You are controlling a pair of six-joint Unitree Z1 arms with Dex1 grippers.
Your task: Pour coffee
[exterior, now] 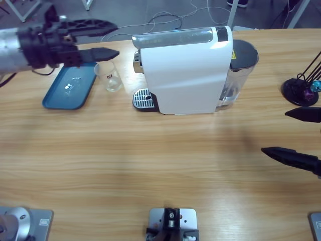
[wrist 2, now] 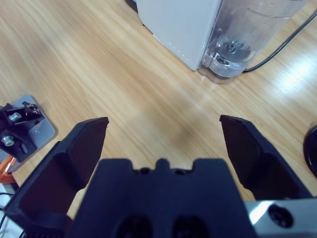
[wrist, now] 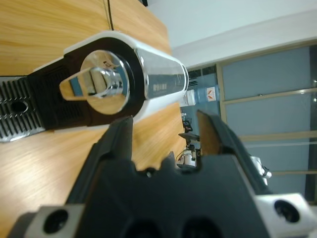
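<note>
— Where are your grippers?

— My left gripper (exterior: 108, 39) hangs at the table's far left with its jaws spread and nothing between them, right over the clear glass cup (exterior: 109, 76). From its wrist I look sideways along the table at the coffee machine (wrist: 106, 84), straight at its chrome spout (wrist: 96, 82) and the black drip grille (wrist: 20, 109).

— And the other one?

— My right gripper (wrist 2: 163, 129) is at the right edge, jaws wide apart, holding nothing, above bare wooden table (wrist 2: 99, 64). Ahead of it I see the machine's white flank and its clear water tank (wrist 2: 247, 29).

— Where's the cup?

— Upright on the table, between the blue tray (exterior: 70, 86) and the machine's drip grille, beside the grille and not on it. Something small lies on the tray; I can't tell what
</note>
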